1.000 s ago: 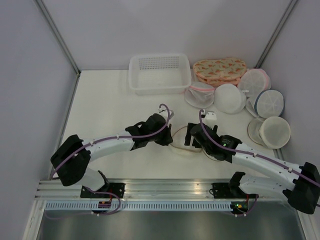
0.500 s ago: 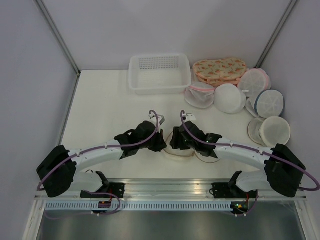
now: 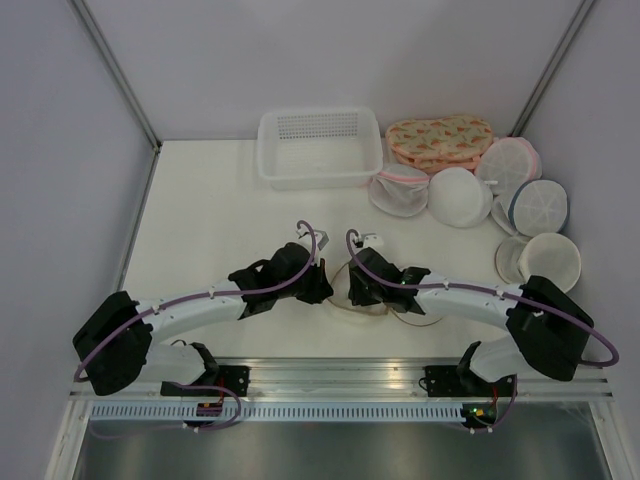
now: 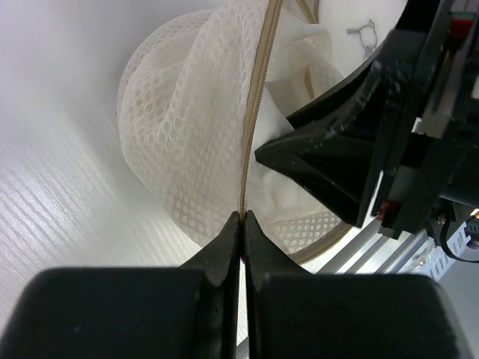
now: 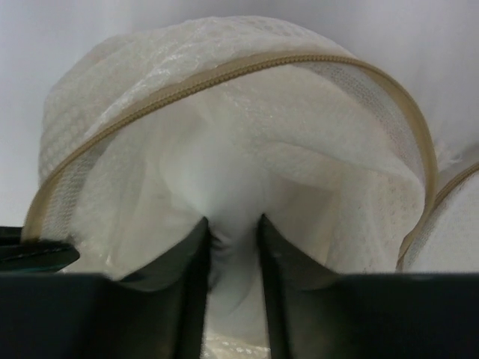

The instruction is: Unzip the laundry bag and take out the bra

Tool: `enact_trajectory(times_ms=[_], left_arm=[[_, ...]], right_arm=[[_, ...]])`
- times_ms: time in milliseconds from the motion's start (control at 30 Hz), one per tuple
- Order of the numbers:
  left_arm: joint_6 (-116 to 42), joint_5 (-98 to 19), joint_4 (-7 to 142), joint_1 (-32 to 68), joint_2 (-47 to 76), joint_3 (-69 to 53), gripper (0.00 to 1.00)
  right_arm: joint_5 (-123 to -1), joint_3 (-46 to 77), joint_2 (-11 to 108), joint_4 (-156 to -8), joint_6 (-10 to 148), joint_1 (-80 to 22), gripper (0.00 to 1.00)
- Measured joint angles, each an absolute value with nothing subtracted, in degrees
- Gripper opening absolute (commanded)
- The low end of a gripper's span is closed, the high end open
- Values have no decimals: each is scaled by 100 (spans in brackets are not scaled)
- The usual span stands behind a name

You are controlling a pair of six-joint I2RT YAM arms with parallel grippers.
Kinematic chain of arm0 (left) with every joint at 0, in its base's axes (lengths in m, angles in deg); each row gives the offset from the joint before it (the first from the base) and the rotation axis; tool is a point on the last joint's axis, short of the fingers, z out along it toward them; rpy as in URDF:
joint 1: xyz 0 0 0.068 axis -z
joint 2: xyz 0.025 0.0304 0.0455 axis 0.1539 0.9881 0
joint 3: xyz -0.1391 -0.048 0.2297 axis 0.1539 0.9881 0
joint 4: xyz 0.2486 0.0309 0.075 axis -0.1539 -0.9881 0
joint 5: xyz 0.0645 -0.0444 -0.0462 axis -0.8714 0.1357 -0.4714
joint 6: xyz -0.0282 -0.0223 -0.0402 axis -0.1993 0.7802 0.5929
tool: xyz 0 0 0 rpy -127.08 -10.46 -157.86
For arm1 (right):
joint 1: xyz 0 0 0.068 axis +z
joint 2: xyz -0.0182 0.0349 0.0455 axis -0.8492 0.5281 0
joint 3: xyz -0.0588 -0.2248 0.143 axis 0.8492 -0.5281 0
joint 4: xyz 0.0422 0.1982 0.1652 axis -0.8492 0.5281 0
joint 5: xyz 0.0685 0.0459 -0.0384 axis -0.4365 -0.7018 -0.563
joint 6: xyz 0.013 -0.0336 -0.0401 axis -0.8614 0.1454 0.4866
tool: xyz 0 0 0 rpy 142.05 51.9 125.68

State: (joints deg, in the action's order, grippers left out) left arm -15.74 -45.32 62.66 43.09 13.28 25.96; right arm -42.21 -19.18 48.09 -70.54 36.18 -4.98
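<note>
The laundry bag [image 3: 378,309], a cream mesh pouch with a tan zip rim, lies between both arms near the table's front. My left gripper [image 4: 242,217] is shut on the bag's tan zip edge [image 4: 253,112], holding the mesh [image 4: 179,127] up. The bag's mouth gapes open in the right wrist view, its rim [image 5: 224,71] arching overhead. My right gripper [image 5: 233,224] reaches into that mouth, jaws closing on a fold of the smooth white bra [image 5: 224,176]. From above, the left gripper [image 3: 322,292] and right gripper [image 3: 357,290] almost meet over the bag.
A white perforated basket [image 3: 320,148] stands at the back. A floral orange pouch [image 3: 440,140] and several white dome pouches [image 3: 460,196] [image 3: 540,205] [image 3: 552,262] crowd the right side. The metal rail [image 3: 340,378] runs along the near edge.
My right arm swung left into the bag's mouth and its jaws began closing on the white fabric. The left arm drew back a little with the zip edge, then held still.
</note>
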Motion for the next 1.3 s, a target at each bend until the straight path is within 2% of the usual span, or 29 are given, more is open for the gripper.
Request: enact_trajectory(times_ms=[33, 67, 100, 300, 567, 700, 800, 1067, 1300], left_arm=[[-1563, -4532, 6268, 4309, 1328, 2596, 2], [-1554, -4530, 6270, 4309, 1328, 2596, 2], [-1545, -4530, 6275, 4309, 1328, 2596, 2], [-1521, -4530, 6299, 4309, 1241, 2685, 2], [-1478, -4569, 6401, 4309, 1092, 2782, 2], [-1449, -4578, 6438, 4309, 1092, 2782, 2], [-1430, -4586, 6447, 4309, 1088, 2782, 2], [-1421, -4787, 6347, 4309, 970, 2799, 2], [-1416, -4820, 6275, 4316, 928, 2869, 2]], right_arm=[[-4208, -1915, 4857, -7056, 3642, -500, 10], [-4181, -1909, 4899, -7047, 3658, -500, 2], [-4170, -1896, 4925, -7039, 3671, -502, 0], [-4079, -1797, 4488, -6685, 3743, -500, 0], [-4516, -1682, 2287, -6278, 3894, -506, 1], [-5053, -1810, 1653, -6593, 3839, -544, 0], [-5598, -1902, 1644, -6744, 3736, -646, 0], [-7438, -1963, 2503, -7111, 3706, -784, 1], [-8443, -2145, 2289, -7445, 3780, -788, 0]])
